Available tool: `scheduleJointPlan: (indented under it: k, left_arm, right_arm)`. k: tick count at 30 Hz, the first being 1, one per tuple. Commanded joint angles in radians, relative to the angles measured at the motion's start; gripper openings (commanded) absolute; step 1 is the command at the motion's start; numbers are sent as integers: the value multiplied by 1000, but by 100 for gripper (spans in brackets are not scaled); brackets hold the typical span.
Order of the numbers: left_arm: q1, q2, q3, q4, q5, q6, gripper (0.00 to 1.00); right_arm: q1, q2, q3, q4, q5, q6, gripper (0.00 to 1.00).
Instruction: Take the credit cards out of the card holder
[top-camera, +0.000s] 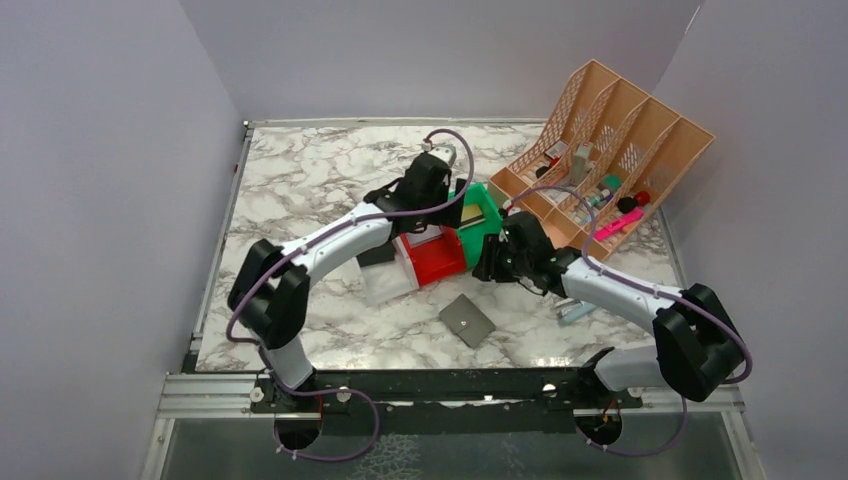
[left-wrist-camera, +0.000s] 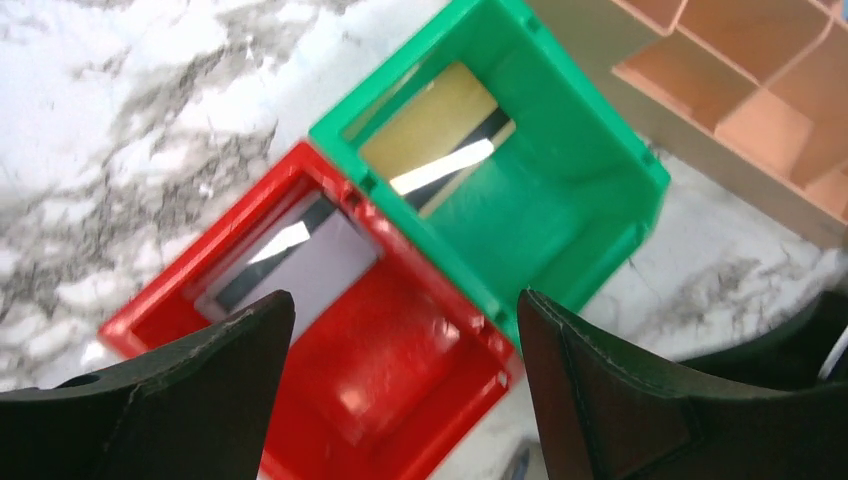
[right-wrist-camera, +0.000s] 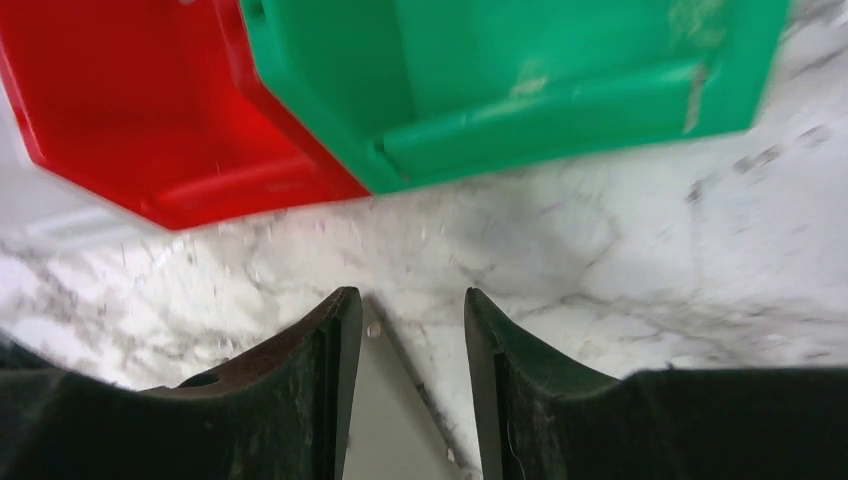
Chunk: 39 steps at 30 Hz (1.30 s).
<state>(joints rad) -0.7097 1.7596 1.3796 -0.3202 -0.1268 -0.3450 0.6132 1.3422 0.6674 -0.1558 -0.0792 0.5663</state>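
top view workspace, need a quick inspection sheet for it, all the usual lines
surface: marble table, no spills seen
job's things: card holder flat on the table, not held; pale card in red bin, gold card in green bin
clutter: white bin, peach organizer with small items, pale blue stick
grippers: left gripper open, empty, above the bins; right gripper open, empty, low before the green bin
cables: purple cables along both arms, none seen snagged
surroundings: plain lilac walls
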Motion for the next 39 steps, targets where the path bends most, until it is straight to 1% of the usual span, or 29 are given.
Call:
scheduleJointPlan:
  k: [1, 4, 9, 10, 12, 15, 21, 25, 33, 39]
  left_arm:
    - [3, -167, -159, -8, 28, -79, 85]
    - [3, -285, -277, -23, -51, -129, 86]
    - [4, -458, -407, -91, -239, -192, 92]
    - [5, -483, -423, -113, -279, -207, 94]
    - [8, -529, -457, -152, -359, -240, 98]
    - [37, -586, -521, -189, -418, -293, 99]
    - [129, -621, -578, -204, -365, -333, 99]
    - [168, -607, -595, -168, -299, -321, 99]
    - [221, -520, -634, -25, -119, -286, 99]
    - [224, -475, -617, 48, -109, -242, 99]
  right_arm:
    - [-11, -20, 136, -135, 240, -86, 48]
    - [-32, -18, 197, -138, 297, -129, 55]
    - [-100, 66, 303, -154, 346, -195, 57]
    - [-121, 86, 319, -152, 328, -204, 57]
    - [-175, 123, 341, -136, 243, -216, 58]
    - [-228, 184, 377, -124, 119, -233, 60]
    - [-243, 252, 412, -101, -24, -244, 61]
    - [-245, 271, 420, -107, -62, -244, 61]
    - [-246, 244, 375, -108, -139, -230, 61]
    - [-245, 195, 315, -110, -181, -212, 61]
